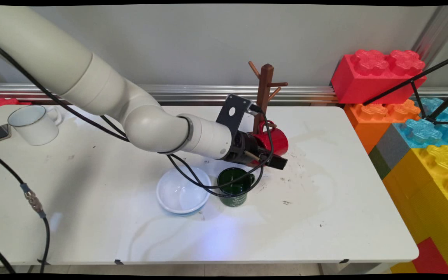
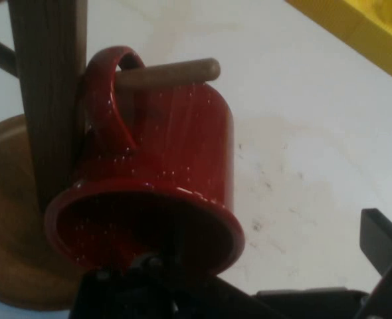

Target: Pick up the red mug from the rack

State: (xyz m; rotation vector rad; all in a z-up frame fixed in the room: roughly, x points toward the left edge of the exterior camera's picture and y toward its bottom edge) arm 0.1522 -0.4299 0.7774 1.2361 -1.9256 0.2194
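One mug: red mug [image 2: 163, 166] hangs by its handle on the rack's peg [image 2: 176, 72].
Jaws: gripper [image 1: 276, 159] at the mug's rim; open, not gripping it.
Risk: a sideways tug could tip the wooden rack [image 1: 265, 91] or knock the green mug [image 1: 235, 188].

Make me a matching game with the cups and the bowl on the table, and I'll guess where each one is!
Things:
1. red enamel mug
2. dark green mug
3. white enamel mug
4. white round bowl

Places:
A. far left of the white table
B. hanging by its handle on a peg of the brown wooden mug tree
C. right beside the bowl
D. left of the green mug

Pairs: 1-B, 2-C, 3-A, 4-D
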